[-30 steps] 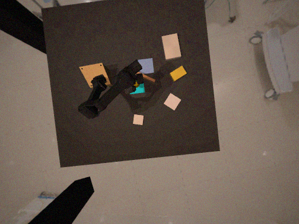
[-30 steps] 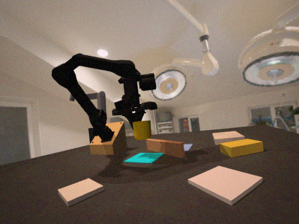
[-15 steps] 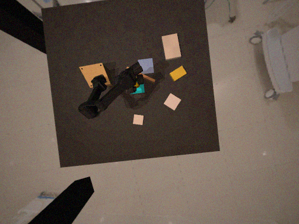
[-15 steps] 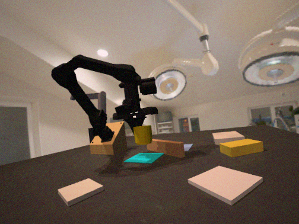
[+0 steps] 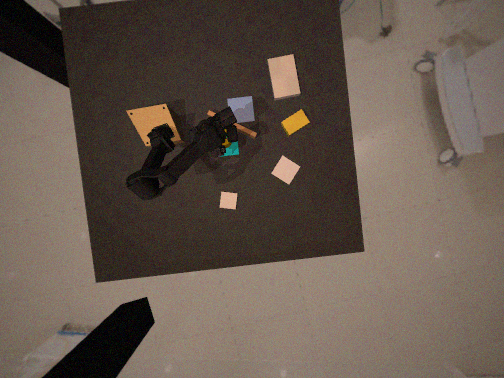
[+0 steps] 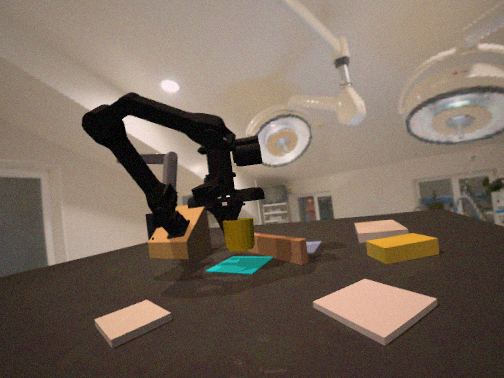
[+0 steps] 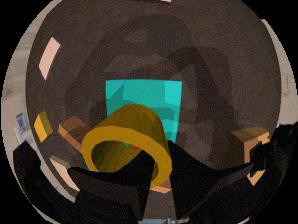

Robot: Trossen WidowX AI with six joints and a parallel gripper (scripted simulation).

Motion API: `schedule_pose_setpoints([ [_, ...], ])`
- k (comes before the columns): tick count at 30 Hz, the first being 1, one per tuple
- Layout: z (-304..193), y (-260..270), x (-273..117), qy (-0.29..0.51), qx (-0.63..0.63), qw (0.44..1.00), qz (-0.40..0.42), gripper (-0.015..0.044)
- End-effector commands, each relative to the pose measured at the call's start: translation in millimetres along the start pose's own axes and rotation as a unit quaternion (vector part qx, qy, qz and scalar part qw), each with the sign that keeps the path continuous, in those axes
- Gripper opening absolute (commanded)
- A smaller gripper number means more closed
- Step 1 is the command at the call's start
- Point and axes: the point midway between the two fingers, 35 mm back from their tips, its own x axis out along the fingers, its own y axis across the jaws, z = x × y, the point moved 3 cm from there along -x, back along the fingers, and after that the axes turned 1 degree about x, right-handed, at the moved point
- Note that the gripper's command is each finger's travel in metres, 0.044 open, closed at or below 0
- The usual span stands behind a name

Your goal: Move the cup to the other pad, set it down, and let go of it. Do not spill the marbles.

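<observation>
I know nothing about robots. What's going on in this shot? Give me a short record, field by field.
gripper: shut on the cup's rim
cup: mustard yellow, upright, in the air, not touching the table
marbles: not clearly visible
pad below the cup: turquoise pad, flat on the table
other pad: pale blue pad, behind a brown block
table: dark, with several flat pale tiles and a yellow block

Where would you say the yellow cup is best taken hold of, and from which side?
At the rim, from above. The cup stands upright with its mouth open upward, so a vertical approach keeps it level and the marbles inside. The gripper already holds it this way, shut on the cup's top edge, over the teal pad.
</observation>
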Motion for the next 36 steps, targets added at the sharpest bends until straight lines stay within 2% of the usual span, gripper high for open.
schedule_pose_setpoints([
  [1, 0.4, -2.0, 7.2, -0.004, -0.004, 1.0, -0.002, 0.0],
  [20, 2.1, -4.2, 30.0, -0.005, -0.003, 1.0, -0.002, 0.0],
  [34, 1.9, -2.2, 26.7, -0.002, 0.0, 1.0, 0.0, 0.0],
  [36, 1.9, -2.2, 26.7, -0.002, 0.0, 1.0, 0.0, 0.0053],
])
